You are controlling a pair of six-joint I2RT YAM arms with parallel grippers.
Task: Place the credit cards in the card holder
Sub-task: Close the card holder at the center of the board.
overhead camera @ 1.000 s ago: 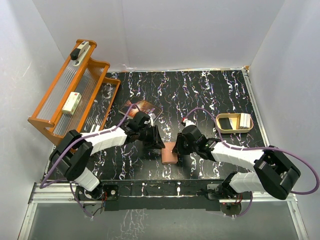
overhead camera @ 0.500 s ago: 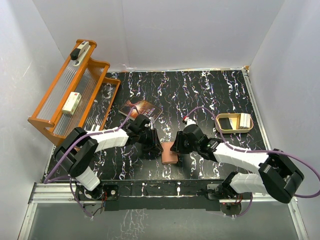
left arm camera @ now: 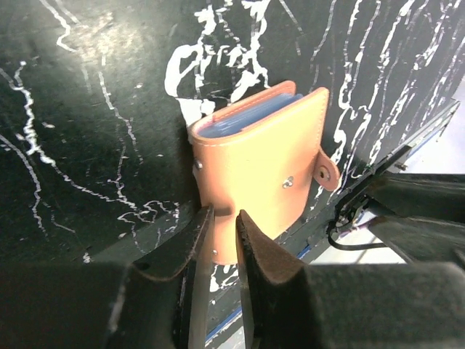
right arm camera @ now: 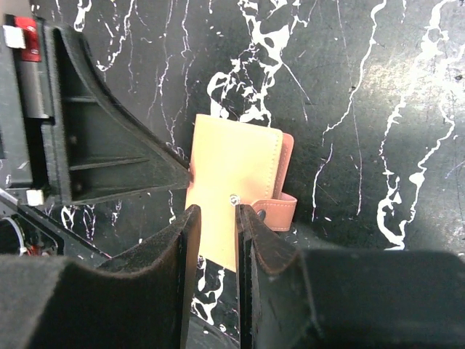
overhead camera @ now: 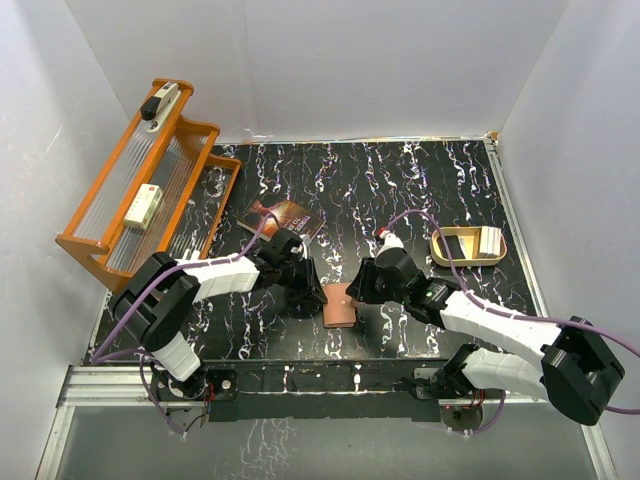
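Observation:
The card holder, a reddish-brown leather wallet, lies folded on the black marbled table between my two grippers. Its snap tab hangs unfastened. Pale blue card edges show inside its open side. My left gripper is nearly shut with a narrow empty gap, its tips at the wallet's left edge. My right gripper is also nearly shut and empty, its tips over the wallet's cover by the snap stud. No loose card lies on the table.
A dark paperback book lies behind the left gripper. A beige-gold tin at the right holds a white flat thing. An orange rack stands at the far left. The table's near edge is just in front of the wallet.
My left gripper has moved down at the wallet's left edge. The right arm's wrist has shifted right. The wallet lies much as it did before.

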